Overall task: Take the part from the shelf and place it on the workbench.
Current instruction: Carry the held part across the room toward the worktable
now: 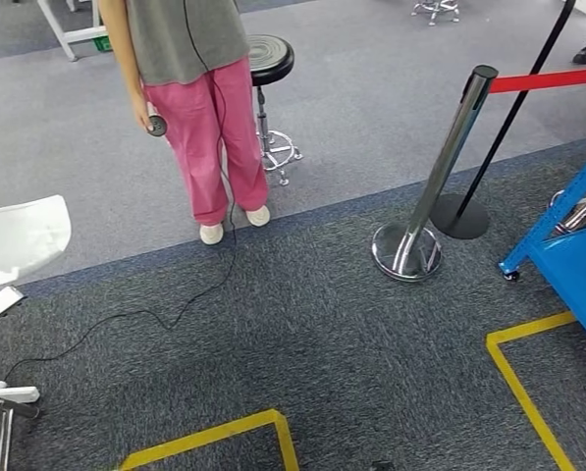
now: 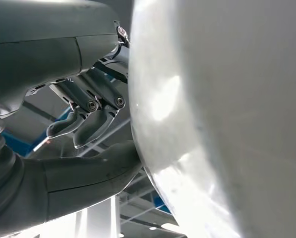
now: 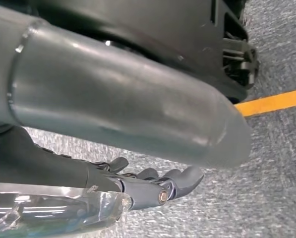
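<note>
In the left wrist view my left hand [image 2: 86,119] is against a large silvery rounded part [image 2: 221,99] that is close to the camera and blurred. The thick thumb [image 2: 86,181] reaches to the part's edge from one side and upper fingers run behind it from the other, so the hand grips it. Two other fingers are curled in. In the right wrist view my right hand [image 3: 153,186] hangs over grey carpet, fingers bent with nothing in them. The blue shelf [image 1: 578,255] stands at the right edge of the head view.
A person in pink trousers [image 1: 208,137] stands ahead on the left, holding a small black device with a cable trailing over the carpet. A leaning chrome stanchion [image 1: 423,216] with a red belt, a black stool [image 1: 269,61] and yellow floor tape [image 1: 223,432] lie ahead.
</note>
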`<action>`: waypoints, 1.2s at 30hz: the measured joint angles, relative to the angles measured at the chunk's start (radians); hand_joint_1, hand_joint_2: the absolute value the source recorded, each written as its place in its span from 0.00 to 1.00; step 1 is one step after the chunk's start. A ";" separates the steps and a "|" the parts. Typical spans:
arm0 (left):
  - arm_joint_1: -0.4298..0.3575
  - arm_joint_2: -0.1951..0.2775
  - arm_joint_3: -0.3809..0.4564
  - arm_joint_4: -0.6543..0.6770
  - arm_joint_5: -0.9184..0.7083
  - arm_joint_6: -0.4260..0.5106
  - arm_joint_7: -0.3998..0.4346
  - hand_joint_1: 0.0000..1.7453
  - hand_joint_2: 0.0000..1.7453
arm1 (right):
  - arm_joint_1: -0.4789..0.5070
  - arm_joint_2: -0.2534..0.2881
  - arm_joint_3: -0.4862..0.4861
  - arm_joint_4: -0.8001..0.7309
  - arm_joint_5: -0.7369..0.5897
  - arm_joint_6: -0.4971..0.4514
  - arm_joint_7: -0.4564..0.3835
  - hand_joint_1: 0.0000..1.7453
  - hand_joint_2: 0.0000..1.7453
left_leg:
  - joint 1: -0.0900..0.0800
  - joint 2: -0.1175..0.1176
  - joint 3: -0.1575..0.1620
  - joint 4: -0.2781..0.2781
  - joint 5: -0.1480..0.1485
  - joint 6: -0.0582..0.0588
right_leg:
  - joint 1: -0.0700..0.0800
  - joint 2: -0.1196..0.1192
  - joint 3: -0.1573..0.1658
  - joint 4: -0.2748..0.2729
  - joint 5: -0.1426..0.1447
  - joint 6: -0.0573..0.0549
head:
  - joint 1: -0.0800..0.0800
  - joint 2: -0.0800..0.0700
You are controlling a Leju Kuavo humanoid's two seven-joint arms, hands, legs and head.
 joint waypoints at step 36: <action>0.273 -0.500 0.784 -0.006 0.000 0.154 -0.781 1.00 1.00 | 0.003 0.029 0.029 0.000 0.033 -0.022 0.021 0.00 0.00 | 0.000 0.091 -0.102 0.245 -0.120 -0.007 | 0.008 -0.081 0.019 -0.022 -0.006 -0.011 | -0.001 0.000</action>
